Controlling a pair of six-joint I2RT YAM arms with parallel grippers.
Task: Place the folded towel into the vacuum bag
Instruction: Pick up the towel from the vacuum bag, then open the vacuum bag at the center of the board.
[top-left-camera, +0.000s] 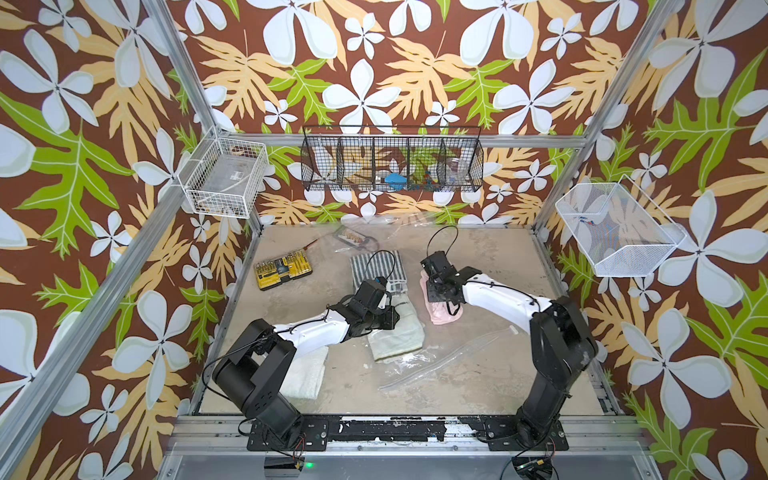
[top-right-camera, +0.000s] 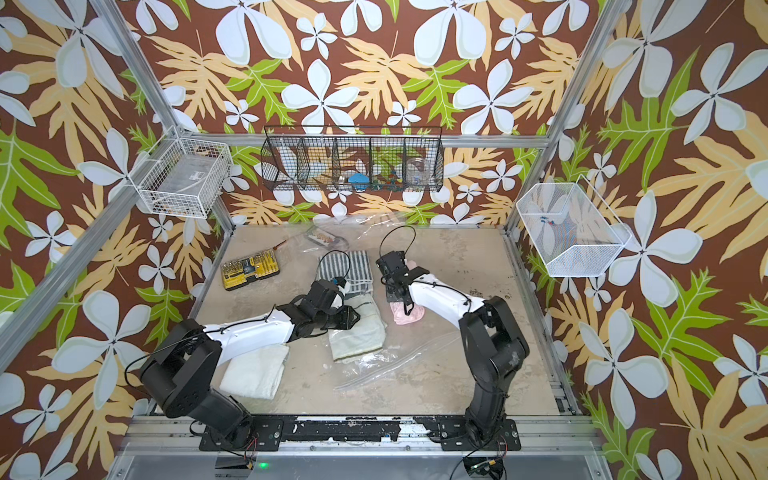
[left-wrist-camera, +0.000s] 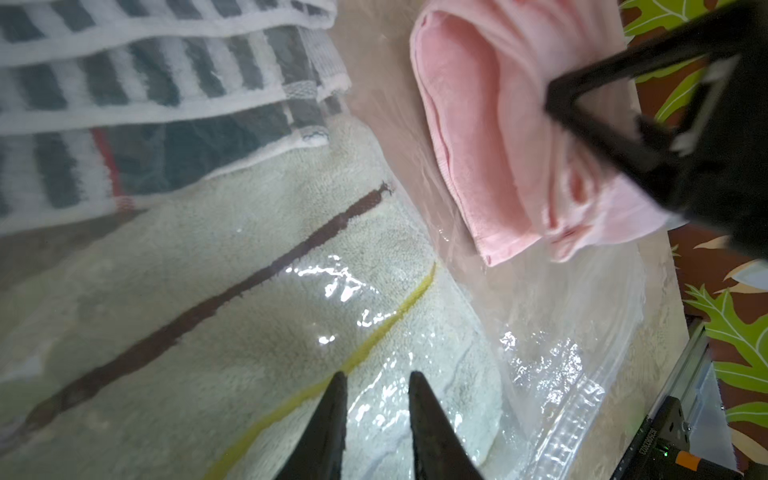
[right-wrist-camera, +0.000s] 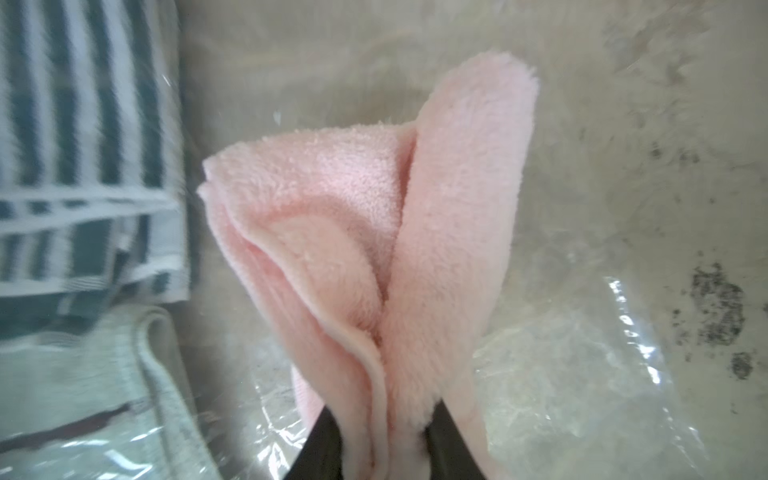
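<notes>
My right gripper (right-wrist-camera: 382, 419) is shut on the pink folded towel (right-wrist-camera: 353, 208), which bunches up between its fingers. In both top views this towel (top-left-camera: 442, 313) (top-right-camera: 409, 313) sits just right of centre under the right gripper (top-left-camera: 444, 301). The vacuum bag (top-left-camera: 449, 357) (left-wrist-camera: 561, 332) is clear crinkly plastic spread across the table's middle. Under its film lie a pale green towel (left-wrist-camera: 249, 291) (top-left-camera: 395, 336) and a striped towel (left-wrist-camera: 124, 83) (top-left-camera: 376, 268). My left gripper (left-wrist-camera: 376, 376) (top-left-camera: 392, 318) hovers over the green towel, fingertips apart, with shiny film showing between them.
A white towel (top-left-camera: 305, 374) lies under the left arm. A yellow bit case (top-left-camera: 282, 268) sits at the back left, with a small clear packet (top-left-camera: 353, 237) near the back wall. Wire baskets hang on the walls: black (top-left-camera: 392, 160), white (top-left-camera: 226, 183), white mesh (top-left-camera: 619, 232).
</notes>
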